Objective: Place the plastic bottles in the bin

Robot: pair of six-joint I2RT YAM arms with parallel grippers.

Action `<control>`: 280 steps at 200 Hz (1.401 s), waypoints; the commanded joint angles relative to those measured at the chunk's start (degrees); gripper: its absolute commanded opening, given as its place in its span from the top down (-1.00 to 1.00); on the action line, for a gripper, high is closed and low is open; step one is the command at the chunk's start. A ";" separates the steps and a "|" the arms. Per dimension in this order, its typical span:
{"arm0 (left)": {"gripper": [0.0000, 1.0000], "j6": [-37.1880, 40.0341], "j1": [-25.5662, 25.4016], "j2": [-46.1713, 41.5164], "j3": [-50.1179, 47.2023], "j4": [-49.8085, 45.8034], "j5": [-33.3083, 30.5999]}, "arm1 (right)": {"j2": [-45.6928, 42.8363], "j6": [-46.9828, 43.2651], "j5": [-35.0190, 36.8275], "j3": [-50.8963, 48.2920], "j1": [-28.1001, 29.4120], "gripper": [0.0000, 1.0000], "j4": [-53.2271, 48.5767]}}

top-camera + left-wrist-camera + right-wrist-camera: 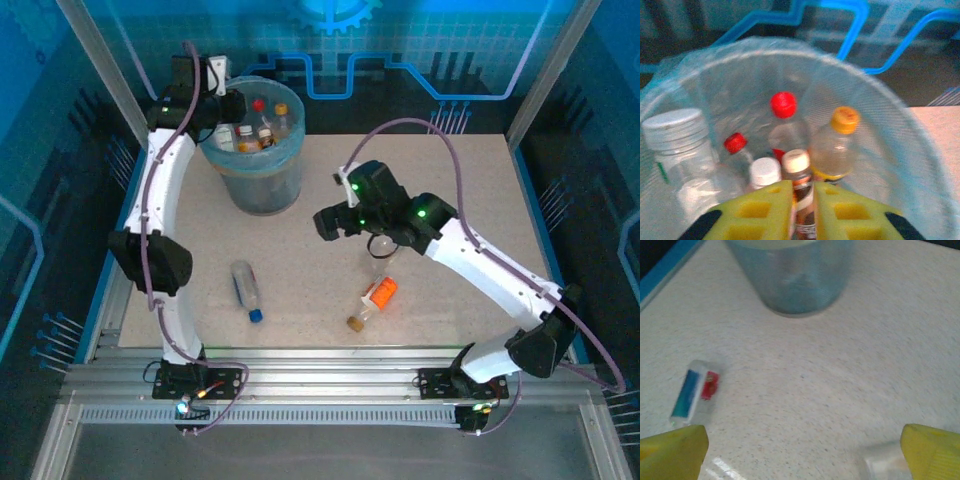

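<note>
Left gripper (803,186) is hanging right over the bin (262,185), which sits in the far left corner of the table (450,180). Its yellow jaws are down to a narrow slit, and a brown-label bottle (797,167) with a cream cap shows in that slit. Honestly can't tell if it's pinched or just standing behind the fingers.

Also in the bin: a red-capped bottle (783,105), an orange-capped bottle (844,122), a smaller red-capped one (735,143), a white-capped one (765,171) and a wide grey-lidded jar (675,131), all roughly upright.

Right gripper (802,442) is spread wide, holding nothing, high over the middle of the table. A clear bottle (381,246) lies just beside its right finger.

Two more lie towards the near edge: a blue-capped bottle (247,290) left of centre, and an orange-label bottle (373,302) around the centre, well apart from each other.
</note>
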 commanded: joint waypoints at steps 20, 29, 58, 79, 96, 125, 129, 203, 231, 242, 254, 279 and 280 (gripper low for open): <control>0.41 8.25 -9.24 -16.66 -17.83 13.36 3.19 | -8.03 8.81 4.67 -10.52 -4.39 -1.00 -9.15; 0.38 9.85 -11.27 -19.56 -22.99 17.56 3.17 | -10.10 10.96 3.86 -13.46 -7.03 -1.00 -9.80; 0.27 12.65 -16.14 -24.79 -33.41 23.47 5.09 | -13.38 19.04 -1.77 -20.33 -15.43 -0.99 -7.80; 0.17 14.97 -18.36 -27.10 -37.76 24.03 6.32 | -12.25 25.76 -1.55 -21.84 -15.94 -0.97 -4.95; 0.08 15.74 -19.01 -28.79 -40.18 23.84 6.48 | -8.31 29.76 -2.06 -20.85 -15.67 -0.98 -3.63; -0.17 16.60 -19.00 -31.82 -42.56 22.46 6.35 | -1.20 35.36 -0.53 -18.28 -14.08 -0.98 -3.03; -0.18 16.81 -18.98 -32.31 -42.88 22.23 6.33 | -0.41 35.70 -0.13 -18.07 -13.73 -0.98 -2.60; -0.41 18.33 -18.97 -38.92 -48.84 22.01 4.72 | 15.28 40.26 3.03 -12.35 -11.73 -0.92 -0.07; -0.46 18.87 -18.93 -40.43 -49.37 21.33 4.22 | 20.20 41.43 3.34 -10.58 -11.12 -0.91 -1.24; -0.48 19.03 -18.94 -41.20 -49.63 21.55 3.59 | 21.51 42.00 3.54 -10.31 -10.84 -0.90 -1.51; -0.49 19.14 -18.92 -41.65 -49.85 21.83 3.12 | 22.57 42.48 3.67 -10.37 -10.58 -0.90 -1.44; -0.50 19.15 -18.87 -41.91 -50.06 21.60 2.92 | 24.29 42.62 3.30 -10.48 -10.39 -0.85 -0.79; -0.50 19.12 -18.86 -41.97 -50.08 21.59 2.92 | 24.34 42.60 3.30 -10.48 -10.39 -0.84 -0.75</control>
